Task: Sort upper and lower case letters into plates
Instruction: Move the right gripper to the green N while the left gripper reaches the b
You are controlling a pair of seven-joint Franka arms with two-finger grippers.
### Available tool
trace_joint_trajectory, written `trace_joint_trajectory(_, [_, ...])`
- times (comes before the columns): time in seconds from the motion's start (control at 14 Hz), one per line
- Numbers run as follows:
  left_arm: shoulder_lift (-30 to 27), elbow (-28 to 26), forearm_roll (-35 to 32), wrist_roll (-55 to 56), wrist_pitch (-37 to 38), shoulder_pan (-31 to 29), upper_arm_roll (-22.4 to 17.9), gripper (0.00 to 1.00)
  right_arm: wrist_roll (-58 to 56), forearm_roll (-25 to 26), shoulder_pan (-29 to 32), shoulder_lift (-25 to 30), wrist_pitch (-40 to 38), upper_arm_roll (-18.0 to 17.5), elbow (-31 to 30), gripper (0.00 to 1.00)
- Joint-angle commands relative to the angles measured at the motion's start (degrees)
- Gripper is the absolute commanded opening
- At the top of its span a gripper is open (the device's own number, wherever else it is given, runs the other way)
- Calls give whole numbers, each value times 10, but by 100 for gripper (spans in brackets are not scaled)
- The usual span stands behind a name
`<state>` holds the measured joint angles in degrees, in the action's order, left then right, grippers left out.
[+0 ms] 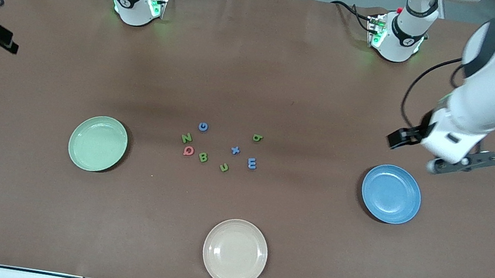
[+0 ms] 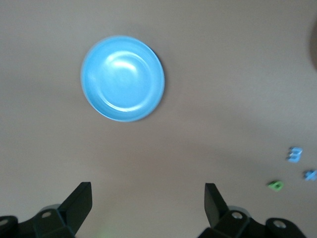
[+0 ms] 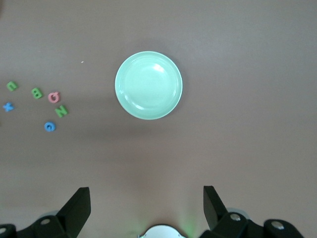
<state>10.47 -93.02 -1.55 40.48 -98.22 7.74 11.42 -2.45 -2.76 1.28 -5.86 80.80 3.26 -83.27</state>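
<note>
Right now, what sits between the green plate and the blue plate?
In the front view, the foam letters lie clustered between the green plate and the blue plate.

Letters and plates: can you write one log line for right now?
letters: all on table, unsorted | plates: empty | left gripper: open, high | right gripper: open, high

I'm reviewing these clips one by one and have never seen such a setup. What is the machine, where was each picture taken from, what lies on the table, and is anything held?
Two robot arms stand at a brown table. One picture looks down from across the table; the other two come from cameras on the wrists. The left gripper hangs open near the blue plate; the right gripper hangs open near the green plate. Between the plates lie small foam letters; a beige plate sits nearer the front camera. Nothing is held.
</note>
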Motion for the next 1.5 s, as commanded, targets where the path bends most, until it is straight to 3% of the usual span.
trace_joint_trajectory(0.0, [54,16,3,151,-35,13,34,100,-9,5,11,-78,40,-5,10,100])
trace_joint_trajectory(0.29, [125,15,-3,353,-96,96,42,100,39,-7,-14,-86,118,-7,-29,100])
trace_joint_trajectory(0.5, [175,14,-6,503,-132,142,42,100,191,-8,-85,-86,194,-8,-79,100])
trace_joint_trajectory(0.93, [263,16,-35,730,-261,216,41,99,367,-7,-216,-131,404,-8,-195,100])
trace_joint_trajectory(1.22, [299,16,-36,826,-312,242,36,95,361,-5,-273,-156,533,-8,-288,100])
trace_joint_trajectory(1.43, [319,16,-86,895,-317,257,37,86,360,-1,-304,-199,594,-8,-299,100])
